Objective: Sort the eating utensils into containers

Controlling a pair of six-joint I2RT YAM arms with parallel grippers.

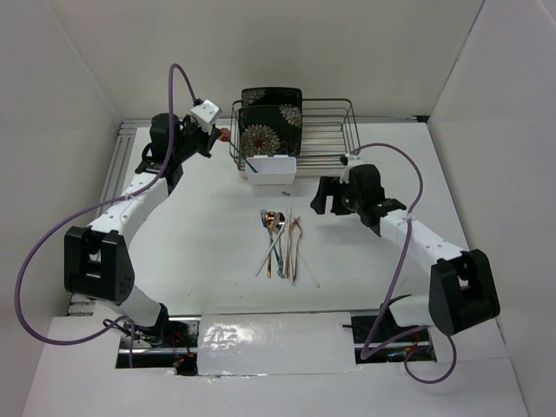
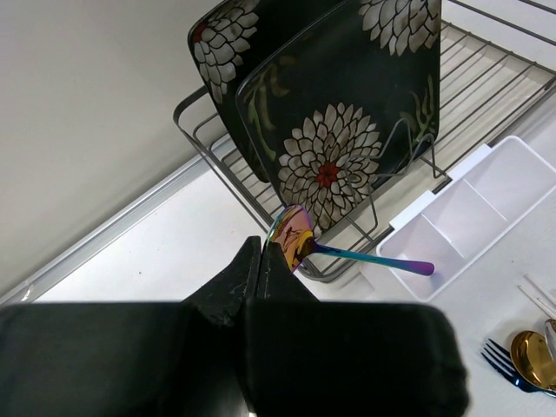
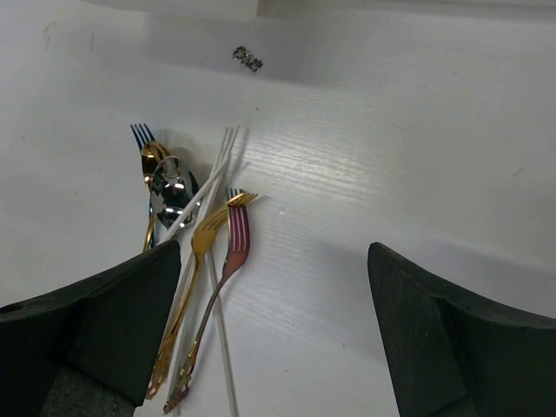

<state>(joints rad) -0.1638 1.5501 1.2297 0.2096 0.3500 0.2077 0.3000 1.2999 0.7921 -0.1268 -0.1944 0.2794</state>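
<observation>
The left gripper [image 2: 261, 250] was pressed shut on the bowl end of the rainbow spoon [image 2: 300, 236]. The handle ran away from the fingers, and its tip was over the nearest compartment of the white caddy [image 2: 519, 181], by the front corner of the wire rack [image 2: 486, 69]. Whether the tip touched the caddy floor could not be told.

Step judged: dropping this spoon in. Best done by tilting the handle steeper to clear the rack wire and the caddy rim, lowering until the tip sat well inside, then letting go.

The right gripper [image 3: 275, 252] stood wide apart, holding nothing. The pile of utensils [image 3: 201, 233] lay on the table below, off toward one finger rather than centred. The gripper would need to centre over one piece before closing.
</observation>
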